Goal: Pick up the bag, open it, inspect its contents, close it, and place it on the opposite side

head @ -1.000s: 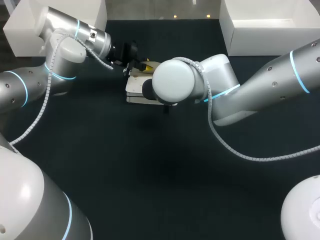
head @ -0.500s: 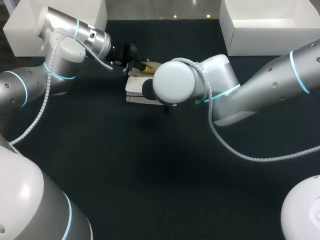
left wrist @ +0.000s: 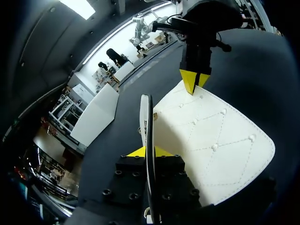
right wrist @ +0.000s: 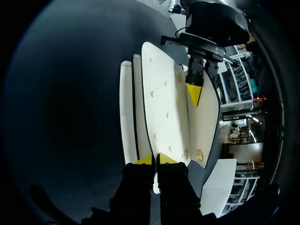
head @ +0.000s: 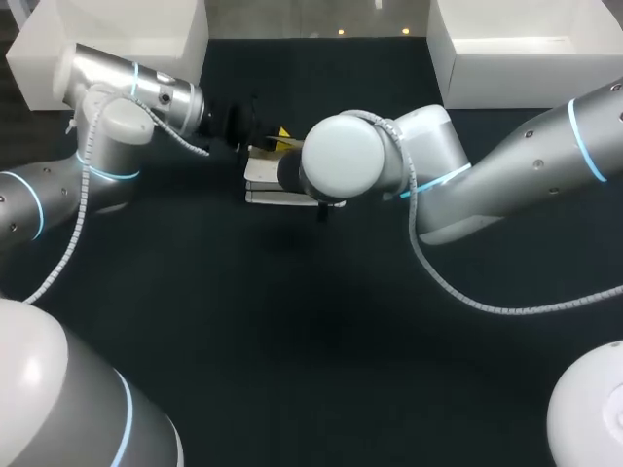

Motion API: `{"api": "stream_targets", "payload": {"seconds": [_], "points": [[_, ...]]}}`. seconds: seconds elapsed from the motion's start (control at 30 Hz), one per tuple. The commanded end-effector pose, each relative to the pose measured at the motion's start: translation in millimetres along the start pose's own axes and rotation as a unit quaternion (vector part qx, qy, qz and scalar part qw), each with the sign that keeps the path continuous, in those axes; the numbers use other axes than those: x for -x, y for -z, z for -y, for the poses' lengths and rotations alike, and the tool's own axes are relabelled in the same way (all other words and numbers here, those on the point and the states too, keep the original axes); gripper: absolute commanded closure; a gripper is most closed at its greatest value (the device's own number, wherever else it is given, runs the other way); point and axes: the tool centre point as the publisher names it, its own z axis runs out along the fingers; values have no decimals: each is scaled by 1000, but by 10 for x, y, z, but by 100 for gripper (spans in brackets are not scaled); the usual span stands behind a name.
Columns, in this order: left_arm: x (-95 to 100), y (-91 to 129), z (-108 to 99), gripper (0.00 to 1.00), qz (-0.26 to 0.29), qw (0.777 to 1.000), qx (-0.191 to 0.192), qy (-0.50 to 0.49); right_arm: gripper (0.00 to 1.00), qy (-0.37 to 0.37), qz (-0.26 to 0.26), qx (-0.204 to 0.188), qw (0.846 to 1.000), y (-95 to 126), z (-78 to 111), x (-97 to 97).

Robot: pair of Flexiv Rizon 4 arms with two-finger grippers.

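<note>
1. Since a second ago the left arm point(head: 107, 146) has drawn back toward its own side of the counter point(head: 292, 321). It has carried the left end effector point(left wrist: 149, 151) a little away from the right arm point(head: 438, 175).
2. The bag point(head: 265, 177) and the right arm have kept their places.
3. The left end effector is clenched on a thin edge of the bag that stands upright between its yellow tips. The quilted white panel point(left wrist: 211, 140) lies just beside and ahead of it.
4. The right end effector point(right wrist: 155, 159) grasps the bag's opposite end, its tips pressed on a white layer from both sides.
5. The bag rests on the counter, held between the two end effectors.
</note>
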Motion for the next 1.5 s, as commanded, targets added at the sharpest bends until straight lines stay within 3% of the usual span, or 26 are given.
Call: {"api": "stream_targets", "payload": {"seconds": [0.03, 0.07, 0.1, 0.13, 0.2, 0.3, 0.43, 0.6, 0.63, 0.8, 1.13, 1.5], "points": [[-89, -27, 90, 100, 28, 1000, 13, -6, 100, 0, 1, 0, 1000, -13, 8, 11], [-79, -25, 95, 100, 27, 1000, 14, -4, 100, 0, 1, 0, 1000, -13, 8, 11], [-64, -19, 102, 93, 28, 999, 17, -1, 100, 0, 1, 0, 1000, -13, 8, 11], [-48, -10, 109, 75, 28, 999, 20, 2, 100, 0, 1, 0, 1000, -13, 8, 11], [-11, 12, 135, 58, 30, 999, 25, 5, 100, 0, 1, 0, 1000, -13, 8, 11], [46, 58, 178, 52, 33, 999, 29, 9, 100, 0, 1, 0, 1000, -13, 8, 11], [98, 116, 214, 56, 36, 999, 32, 5, 100, 0, 1, 0, 1000, -13, 8, 11], [138, 120, 197, 96, 38, 998, 45, -1, 100, 0, 1, 0, 1000, -13, 8, 11], [144, 116, 189, 100, 39, 998, 47, -1, 100, 0, 1, 0, 1000, -13, 8, 11], [106, 103, 205, 100, 40, 998, 49, -6, 100, 0, 1, 0, 1000, -13, 8, 11], [-195, 111, 232, 100, 55, 997, 47, -10, 100, 0, 1, 0, 1000, -13, 8, 11], [-398, 54, 240, 100, 49, 997, 53, 1, 100, 0, 1, 0, 1000, -13, 8, 11]]}}
